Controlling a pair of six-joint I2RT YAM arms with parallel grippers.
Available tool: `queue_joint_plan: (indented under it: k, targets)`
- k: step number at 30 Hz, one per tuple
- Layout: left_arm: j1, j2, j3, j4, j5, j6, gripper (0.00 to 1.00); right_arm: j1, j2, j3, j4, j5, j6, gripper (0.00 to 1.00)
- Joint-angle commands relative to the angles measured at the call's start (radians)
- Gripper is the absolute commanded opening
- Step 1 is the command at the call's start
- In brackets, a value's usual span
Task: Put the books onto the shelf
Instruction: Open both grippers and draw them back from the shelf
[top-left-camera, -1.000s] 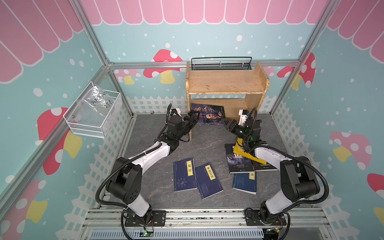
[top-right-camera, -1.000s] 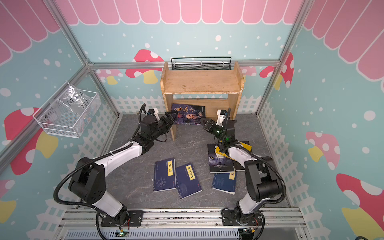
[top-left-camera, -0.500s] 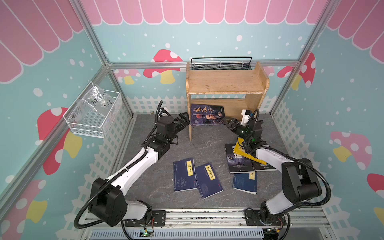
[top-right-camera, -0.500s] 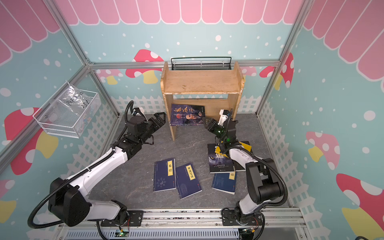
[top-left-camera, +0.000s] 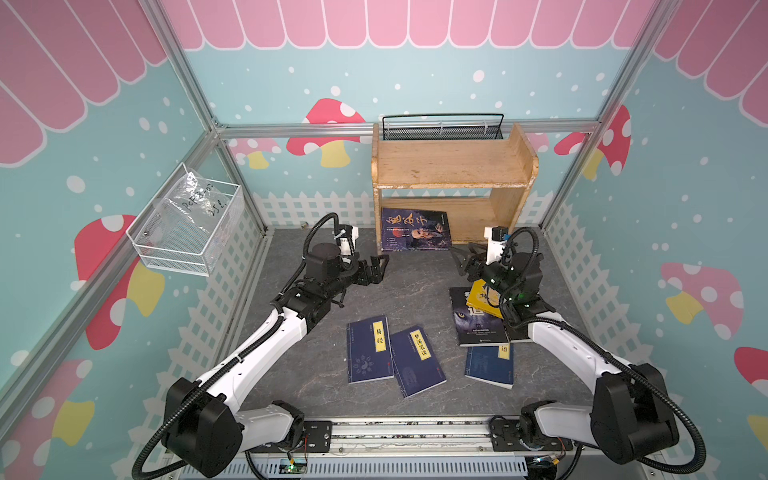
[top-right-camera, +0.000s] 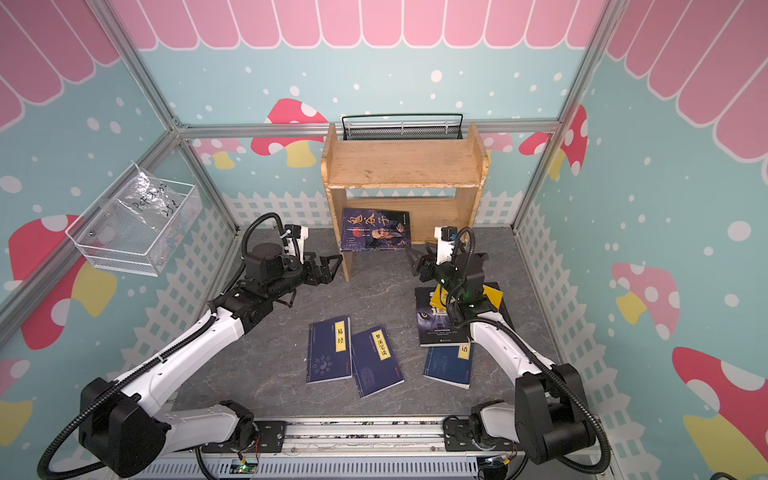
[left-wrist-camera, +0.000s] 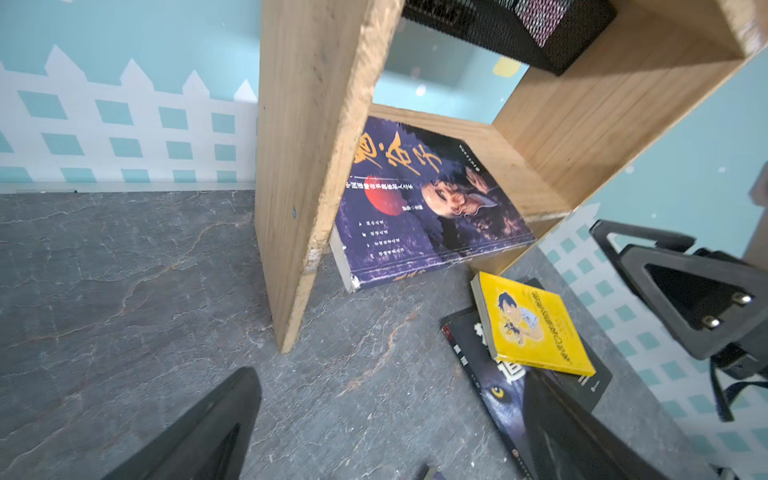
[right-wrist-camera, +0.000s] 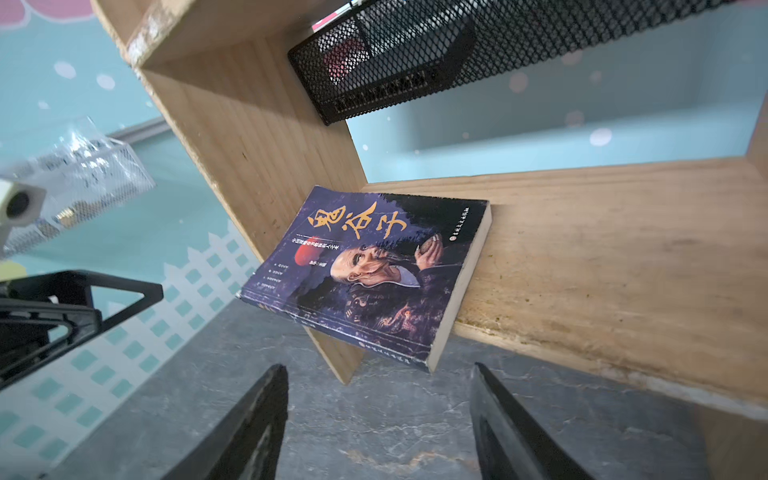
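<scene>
Rough worn wooden shelf (top-left-camera: 449, 166); glossy paperback (right-wrist-camera: 374, 270).

book (top-left-camera: 415, 230) on shelf (top-left-camera: 453, 166) lower tier (overhanging front); other books (top-left-camera: 370, 353) on table (top-left-camera: 415, 286) before it

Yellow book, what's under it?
A black book with a wolf's eye on its cover lies under the yellow book. The covered part of that cover can't be seen, but a blue book partly shows beneath the black one.
</scene>
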Motion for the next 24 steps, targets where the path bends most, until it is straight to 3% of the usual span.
queue_joint_plan:
  k: [1, 4, 7, 24]
  targets:
    - [0.008, 0.058, 0.001, -0.003, -0.010, 0.102, 0.99, 0.051, 0.030, -0.010, -0.031, 0.123, -0.232, 0.71]
    - [0.007, 0.101, 0.000, 0.047, -0.076, 0.093, 0.99, 0.097, 0.069, -0.009, 0.009, 0.234, -0.286, 0.70]
    - [0.008, 0.127, -0.019, 0.128, -0.095, 0.083, 0.99, 0.103, 0.104, -0.017, 0.063, 0.270, -0.279, 0.70]
    - [0.008, 0.276, 0.070, 0.220, -0.184, 0.079, 0.89, 0.108, 0.252, 0.074, 0.128, 0.322, -0.243, 0.69]
